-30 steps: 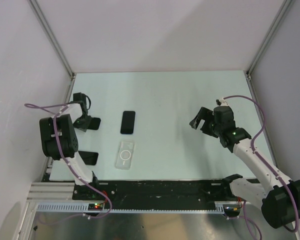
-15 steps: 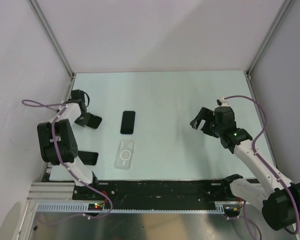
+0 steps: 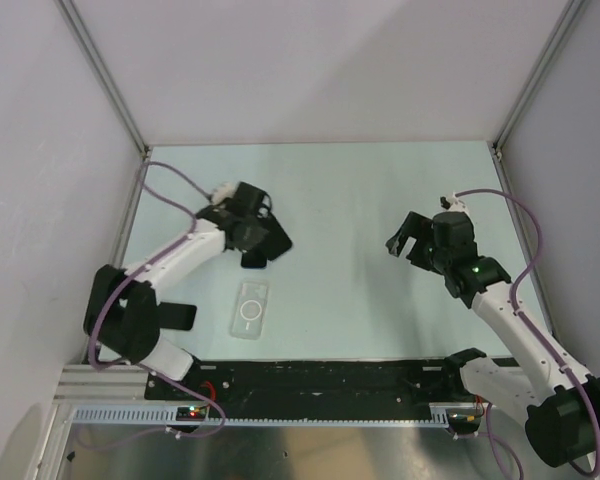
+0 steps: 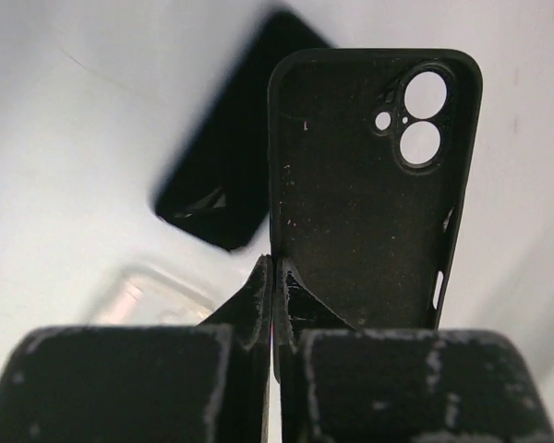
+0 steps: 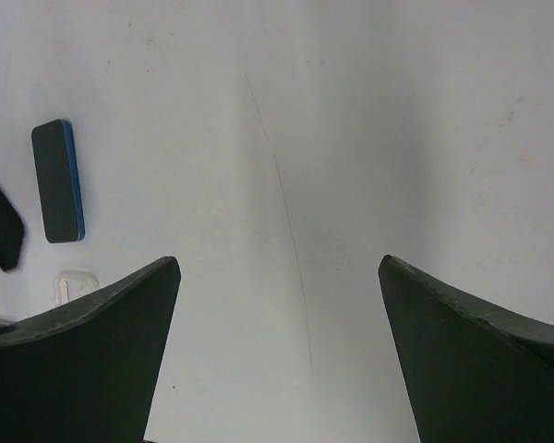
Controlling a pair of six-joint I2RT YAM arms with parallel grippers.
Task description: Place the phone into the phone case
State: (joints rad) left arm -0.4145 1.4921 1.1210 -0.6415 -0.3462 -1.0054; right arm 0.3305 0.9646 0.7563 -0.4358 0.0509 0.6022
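Note:
The phone (image 3: 251, 261) lies on the table, mostly covered from above by my left gripper (image 3: 270, 243). In the left wrist view the phone (image 4: 223, 175) is a glossy black slab left of and partly behind what I hold. My left gripper (image 4: 275, 277) is shut on the side wall of a black phone case (image 4: 365, 203) with camera cut-outs, held above the phone. The clear phone case (image 3: 250, 308) with its white ring lies nearer the front, and is blurred in the left wrist view (image 4: 143, 295). My right gripper (image 3: 405, 235) is open and empty over bare table (image 5: 279, 263).
Another flat black item (image 3: 178, 316) lies by the left arm's base. In the right wrist view a black slab with a blue edge (image 5: 55, 180) lies at far left, with a small white thing (image 5: 74, 281) below it. Grey walls enclose the table.
My left arm has swung from the table's left edge rightward to above the phone, carrying the black case. The right arm has barely moved.

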